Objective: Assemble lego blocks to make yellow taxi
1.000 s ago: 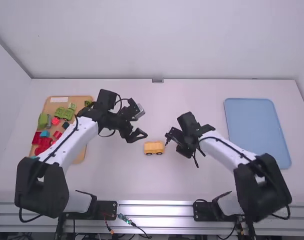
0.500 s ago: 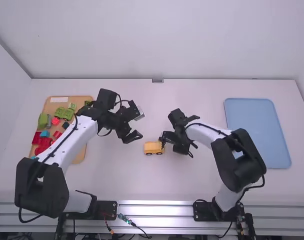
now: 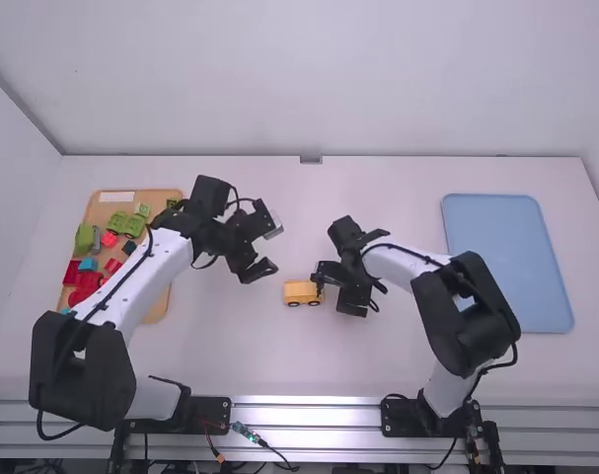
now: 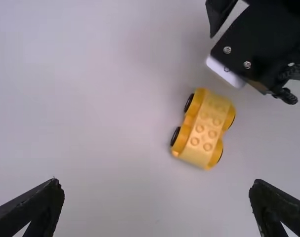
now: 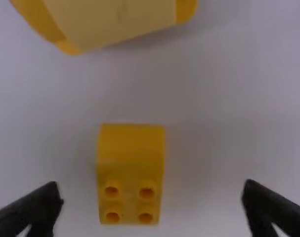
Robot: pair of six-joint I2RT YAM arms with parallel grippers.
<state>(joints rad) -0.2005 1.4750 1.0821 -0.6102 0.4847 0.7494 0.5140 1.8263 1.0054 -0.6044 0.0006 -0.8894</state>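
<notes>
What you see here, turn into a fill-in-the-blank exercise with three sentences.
The wheels on the yellow car base are ____ in colour.
The right gripper has its open fingers on either side of a yellow block showing ____ round studs.
The tray at the far right of the high view is coloured ____.
Missing words: black; four; blue.

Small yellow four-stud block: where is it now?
Right wrist view: the small yellow block shows between the open fingers of the right pincer, apart from the wheeled yellow base, on its right-arm side.
</notes>
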